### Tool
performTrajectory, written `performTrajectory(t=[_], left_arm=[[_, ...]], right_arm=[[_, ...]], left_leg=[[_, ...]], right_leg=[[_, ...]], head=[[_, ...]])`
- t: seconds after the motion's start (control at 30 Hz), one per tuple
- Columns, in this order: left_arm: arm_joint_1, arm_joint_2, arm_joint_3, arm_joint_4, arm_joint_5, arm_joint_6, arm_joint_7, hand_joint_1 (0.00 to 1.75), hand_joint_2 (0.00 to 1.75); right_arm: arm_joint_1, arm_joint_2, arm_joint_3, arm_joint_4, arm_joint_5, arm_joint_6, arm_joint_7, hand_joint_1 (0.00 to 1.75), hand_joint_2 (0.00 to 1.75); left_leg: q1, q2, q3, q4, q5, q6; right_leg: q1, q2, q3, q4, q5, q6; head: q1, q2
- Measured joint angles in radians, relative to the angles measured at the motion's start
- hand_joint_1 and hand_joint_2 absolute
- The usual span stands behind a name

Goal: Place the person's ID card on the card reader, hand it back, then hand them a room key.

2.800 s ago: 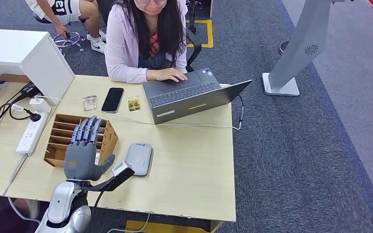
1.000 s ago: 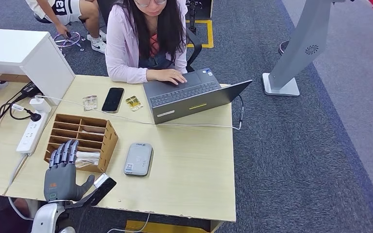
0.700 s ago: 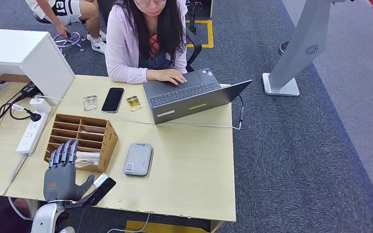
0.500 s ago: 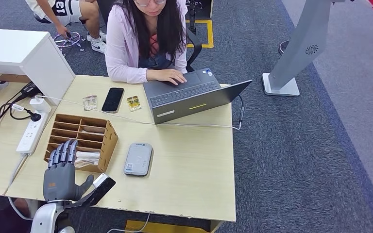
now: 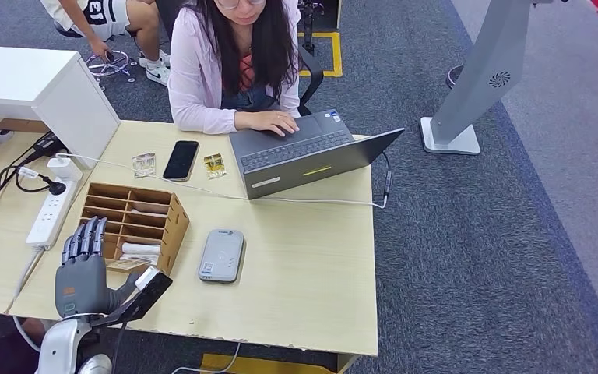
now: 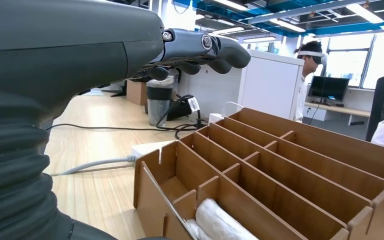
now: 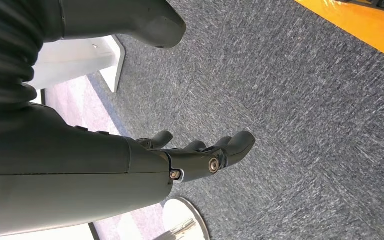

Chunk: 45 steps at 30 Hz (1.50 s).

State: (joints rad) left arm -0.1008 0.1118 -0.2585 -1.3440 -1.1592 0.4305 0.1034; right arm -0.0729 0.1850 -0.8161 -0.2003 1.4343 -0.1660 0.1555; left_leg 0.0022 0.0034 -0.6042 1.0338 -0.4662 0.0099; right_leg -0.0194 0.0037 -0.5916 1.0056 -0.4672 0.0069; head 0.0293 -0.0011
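Note:
My left hand (image 5: 80, 269) hovers open and holds nothing, just off the near-left corner of the wooden slotted organizer (image 5: 131, 220). The left wrist view shows its fingers (image 6: 200, 50) stretched above the organizer (image 6: 290, 165), where white wrapped items (image 6: 219, 223) lie in a near slot. The grey card reader (image 5: 222, 255) lies flat on the table right of the organizer. Two small cards, one clear (image 5: 143, 164) and one yellowish (image 5: 215, 164), lie either side of a black phone (image 5: 181, 159) in front of the seated person (image 5: 233, 62). My right hand (image 7: 130, 165) hangs over grey carpet, fingers loosely bent, holding nothing.
An open laptop (image 5: 311, 156) sits at the far side, the person's hand on its keys, a thin cable running across the table. A white power strip (image 5: 51, 206) and cables lie to the left. A white cabinet (image 5: 39, 89) stands at the far left.
My left hand has drawn back from above the organizer toward the table's near-left edge, still holding nothing. The person and the items on the table have stayed put.

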Motion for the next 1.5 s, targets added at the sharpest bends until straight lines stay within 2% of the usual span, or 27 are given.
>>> performTrajectory(t=[1.33, 1.47, 1.5], left_arm=[[-0.031, -0.005, 0.011, 0.109, 0.014, -0.034, 0.0, 0.0, 1.75], [-0.031, -0.006, 0.011, 0.111, 0.015, -0.035, -0.002, 1.75, 1.75], [-0.031, -0.006, 0.011, 0.111, 0.017, -0.035, -0.006, 1.75, 1.75]], right_arm=[[-0.001, 0.0, 0.0, 0.0, 0.013, 0.007, 0.006, 0.0, 1.75], [0.0, 0.0, 0.0, 0.0, 0.014, 0.009, 0.004, 0.0, 1.75], [-0.001, 0.0, 0.0, 0.0, 0.014, 0.009, 0.003, 0.0, 1.75]], left_leg=[[0.0, 0.0, 0.0, 0.0, 0.0, 0.0], [0.0, 0.0, 0.0, 0.0, 0.0, 0.0], [0.0, 0.0, 0.0, 0.0, 0.0, 0.0]], right_leg=[[0.0, 0.0, 0.0, 0.0, 0.0, 0.0], [0.0, 0.0, 0.0, 0.0, 0.0, 0.0], [0.0, 0.0, 0.0, 0.0, 0.0, 0.0]], head=[[0.0, 0.0], [0.0, 0.0], [0.0, 0.0]])
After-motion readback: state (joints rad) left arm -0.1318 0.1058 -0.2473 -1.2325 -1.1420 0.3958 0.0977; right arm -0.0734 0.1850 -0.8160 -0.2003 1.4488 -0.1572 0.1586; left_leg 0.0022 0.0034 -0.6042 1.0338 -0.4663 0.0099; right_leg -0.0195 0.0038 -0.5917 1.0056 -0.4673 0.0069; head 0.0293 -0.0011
